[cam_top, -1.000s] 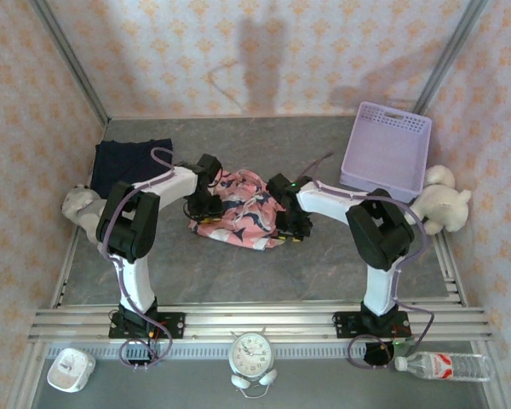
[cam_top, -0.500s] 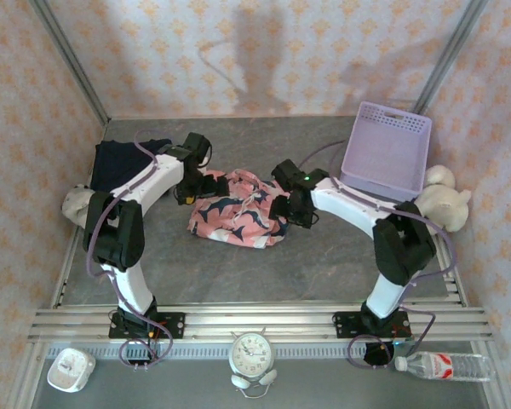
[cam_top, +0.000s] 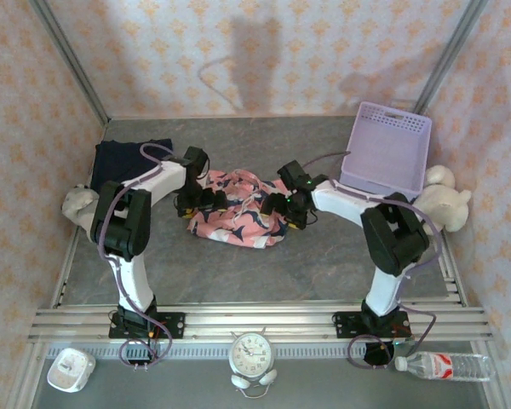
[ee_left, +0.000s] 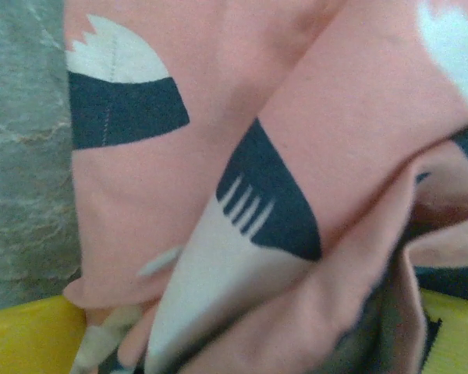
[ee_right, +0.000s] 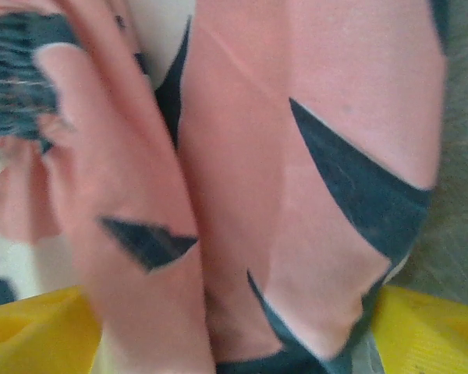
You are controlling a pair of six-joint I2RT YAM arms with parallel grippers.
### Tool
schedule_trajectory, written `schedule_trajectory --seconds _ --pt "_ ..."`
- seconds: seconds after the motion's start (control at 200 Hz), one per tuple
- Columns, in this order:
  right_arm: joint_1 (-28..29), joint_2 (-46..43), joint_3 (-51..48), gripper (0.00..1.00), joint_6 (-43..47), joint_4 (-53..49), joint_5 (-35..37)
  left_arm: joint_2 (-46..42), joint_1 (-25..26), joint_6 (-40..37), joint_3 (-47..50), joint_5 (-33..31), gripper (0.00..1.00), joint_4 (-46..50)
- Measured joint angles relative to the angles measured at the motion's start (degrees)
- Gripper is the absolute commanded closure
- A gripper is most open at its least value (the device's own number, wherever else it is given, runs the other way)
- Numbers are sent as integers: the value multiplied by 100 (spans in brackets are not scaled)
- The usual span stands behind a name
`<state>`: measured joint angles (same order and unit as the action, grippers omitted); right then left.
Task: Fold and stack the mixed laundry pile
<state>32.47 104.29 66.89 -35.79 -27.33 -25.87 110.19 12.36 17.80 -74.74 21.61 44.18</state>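
Worktop [cam_top: 238, 273]: grey, mottled. Pink garment [cam_top: 238, 217]: salmon with navy and white print, crumpled in a heap at mid-worktop, between my two arms. Navy garment [cam_top: 129, 162]: plain, lying flat in the far left corner, only a little apart from the pink one. My left arm [cam_top: 162, 181] reaches to the heap's left edge, and my right arm [cam_top: 336, 200] reaches to its right edge. My left fingers [ee_left: 23, 343]: yellow, standing apart at the lower corners of the wrist view, with folds of the pink garment bunched between them and lapping over the left one; I cannot tell whether they press the cloth. My right fingers [ee_right: 31, 331]: yellow, also apart, with pink cloth filling the gap between them down to the lower edge. Basket [cam_top: 385, 149]: lavender plastic, at the far right. Right plush [cam_top: 443, 206]: pale, just beside the basket's near right corner. Left plush [cam_top: 78, 204]: pale, at the worktop's left edge, near the navy garment. Clock [cam_top: 254, 351], bottle [cam_top: 443, 366] and white timer [cam_top: 71, 369]: along the near ledge, in front of my arm bases.
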Motion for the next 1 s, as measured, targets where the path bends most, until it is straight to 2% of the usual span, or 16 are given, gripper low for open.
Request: schedule_trajectory --seconds 0.095,0.195,0.345,0.435,0.56,0.68,1.001 --pt "-11 146 39 15 -4 -7 -39 66 0 -24 -11 -61 2 4" --pt "0 197 105 16 0 68 -103 81 0 -39 -11 -120 16 13" --pt "11 208 122 15 -9 50 -72 138 -9 31 -4 -79 75 -26" --pt "11 201 155 11 -28 9 15 162 -9 37 -11 31 100 -72" --pt "-66 42 227 5 -26 -219 249 267 2 9 -269 -17 100 118" --pt "-297 -326 389 0 -11 -481 501 525 0 -105 -960 -389 100 573" --pt "-719 -610 636 0 46 -863 979 977 -76 -837 -4212 -1425 100 1891"
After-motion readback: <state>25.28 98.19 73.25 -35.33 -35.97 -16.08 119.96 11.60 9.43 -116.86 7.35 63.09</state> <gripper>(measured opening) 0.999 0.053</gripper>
